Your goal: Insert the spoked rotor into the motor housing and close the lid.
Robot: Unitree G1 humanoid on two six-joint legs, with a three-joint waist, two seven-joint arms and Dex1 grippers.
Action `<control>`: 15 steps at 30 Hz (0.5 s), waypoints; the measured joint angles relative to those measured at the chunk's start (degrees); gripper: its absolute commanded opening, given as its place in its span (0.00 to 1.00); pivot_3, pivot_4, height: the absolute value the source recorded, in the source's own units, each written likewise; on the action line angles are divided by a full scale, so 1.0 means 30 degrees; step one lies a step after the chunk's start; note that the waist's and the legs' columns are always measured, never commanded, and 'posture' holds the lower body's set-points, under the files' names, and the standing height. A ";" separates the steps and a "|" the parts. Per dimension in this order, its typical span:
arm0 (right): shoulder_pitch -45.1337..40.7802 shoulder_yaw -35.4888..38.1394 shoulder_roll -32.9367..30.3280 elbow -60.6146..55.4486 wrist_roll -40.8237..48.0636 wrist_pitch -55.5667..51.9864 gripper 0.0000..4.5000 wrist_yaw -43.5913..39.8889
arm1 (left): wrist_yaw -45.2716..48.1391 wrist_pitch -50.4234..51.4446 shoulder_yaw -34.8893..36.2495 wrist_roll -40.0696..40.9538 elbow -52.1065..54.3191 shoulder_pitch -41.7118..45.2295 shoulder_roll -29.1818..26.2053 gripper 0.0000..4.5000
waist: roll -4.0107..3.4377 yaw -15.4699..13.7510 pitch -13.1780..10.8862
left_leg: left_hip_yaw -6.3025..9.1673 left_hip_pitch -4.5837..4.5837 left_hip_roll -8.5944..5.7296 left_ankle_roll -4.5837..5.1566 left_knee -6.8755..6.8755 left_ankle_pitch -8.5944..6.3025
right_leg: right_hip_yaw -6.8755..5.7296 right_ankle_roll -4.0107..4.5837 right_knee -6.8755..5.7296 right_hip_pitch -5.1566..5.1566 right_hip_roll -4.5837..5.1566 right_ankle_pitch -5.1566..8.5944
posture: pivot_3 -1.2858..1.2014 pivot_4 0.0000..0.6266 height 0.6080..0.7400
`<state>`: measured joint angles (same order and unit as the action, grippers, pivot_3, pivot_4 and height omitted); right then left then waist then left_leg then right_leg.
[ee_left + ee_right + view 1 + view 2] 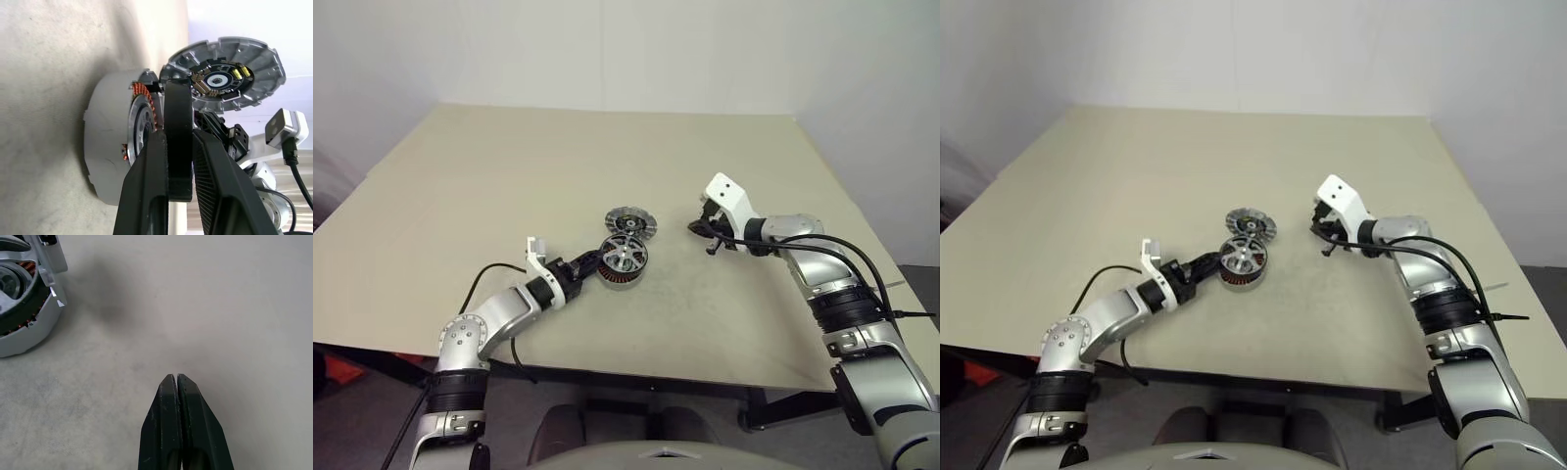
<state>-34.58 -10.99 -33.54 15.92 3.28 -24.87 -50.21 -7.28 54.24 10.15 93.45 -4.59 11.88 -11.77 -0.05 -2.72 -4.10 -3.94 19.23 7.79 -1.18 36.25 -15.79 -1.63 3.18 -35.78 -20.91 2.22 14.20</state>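
Left gripper [595, 266]: we see its two black fingers [146, 191] pinching the edge of the spoked rotor, low over the table and just to the robot's left of the motor housing.
Spoked rotor [178, 142]: we find its thin black ring clamped between those fingers, roughly flat, right over the motor housing; we cannot tell whether it is seated.
Motor housing [625, 262]: our landmark, resting on the table near its middle, with copper-brown windings [142, 95] showing around the silver hub.
Lid [630, 222]: we see it standing open just behind the motor housing, joined to its back rim, silver segmented rim and dark centre turned up.
Right gripper [707, 235]: we see it well to the right of the motor housing, above bare tabletop, its fingers [168, 416] pressed together on nothing.
Table [509, 176]: a beige top carrying the motor housing with its lid.
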 measured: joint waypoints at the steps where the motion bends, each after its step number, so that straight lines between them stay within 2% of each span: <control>1: 0.0000 0.0000 0.0020 -0.0003 0.0001 -0.0023 0.00 0.0000 | 0.0008 0.0004 0.0021 -0.0112 -0.0039 0.0067 0.0055 0.09 | 0.0000 0.0000 0.0000 | 0.0000 -0.0001 -0.0001 0.0000 0.0000 0.0000 | 0.0000 0.0000 -0.0001 0.0000 0.0001 0.0000 | 0.52 0.00 1.00; 10: 0.0001 0.0000 0.0087 -0.0019 0.0003 -0.0038 0.00 0.0005 | 0.0336 0.0154 0.0244 -0.1011 -0.0520 0.0462 0.0720 0.09 | 0.0000 -0.0019 0.0000 | 0.0001 -0.0002 -0.0003 0.0005 0.0001 0.0003 | -0.0001 0.0017 -0.0001 0.0004 0.0006 0.0009 | 0.52 0.00 1.00; 15: 0.0001 0.0001 0.0105 -0.0019 0.0005 -0.0030 0.00 0.0023 | 0.0676 0.0505 0.0279 -0.1533 -0.0377 0.0468 0.0683 0.46 | 0.0000 -0.0025 0.0000 | 0.0000 -0.0002 -0.0003 0.0007 0.0001 0.0004 | 0.0001 0.0049 0.0001 0.0005 0.0007 0.0028 | 0.52 0.00 1.00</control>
<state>-34.58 -10.99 -33.23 15.86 3.30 -24.96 -50.14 -5.25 55.75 10.98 88.85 -5.72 13.28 -9.72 -0.05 -2.79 -4.10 -3.94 19.23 7.79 -1.16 36.25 -15.78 -1.63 3.32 -35.77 -20.90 2.24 14.28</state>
